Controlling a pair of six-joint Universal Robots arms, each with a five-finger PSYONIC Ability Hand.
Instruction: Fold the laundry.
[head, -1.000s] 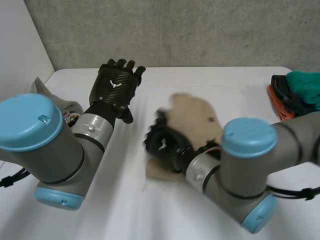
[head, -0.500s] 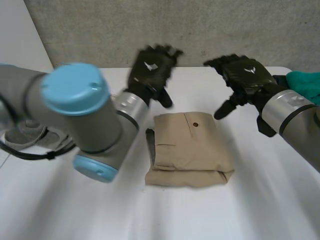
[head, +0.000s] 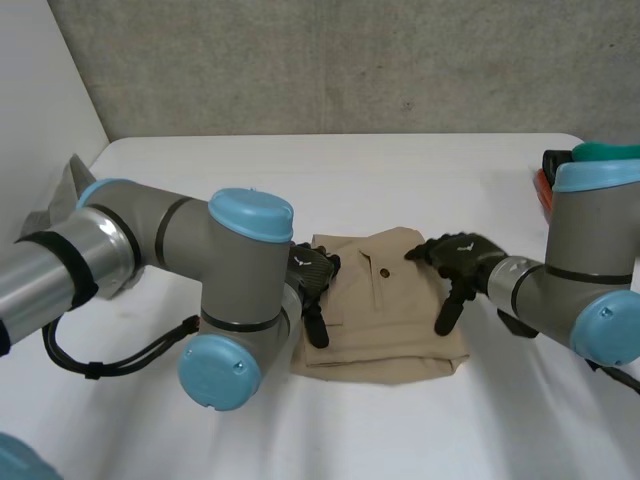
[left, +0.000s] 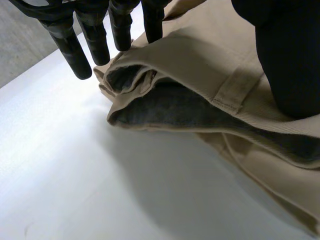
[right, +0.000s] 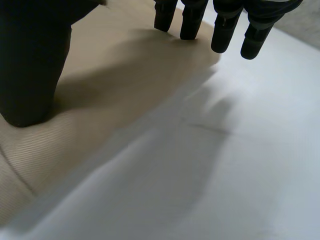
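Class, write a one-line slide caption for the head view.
Left hand and right hand press opposite sides of folded tan trousers on a white table.

The head camera looks down from behind and between the arms, across the white table (head: 400, 170) toward the grey concrete wall (head: 350, 60), while each wrist camera sits very near, looking along its black left hand (left: 95, 35) or right hand (right: 30, 60) onto the folded beige twill trousers (head: 385, 325) that all three views share.

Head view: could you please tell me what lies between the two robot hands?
Folded beige trousers lie between the left robot hand and right robot hand, in the head view.
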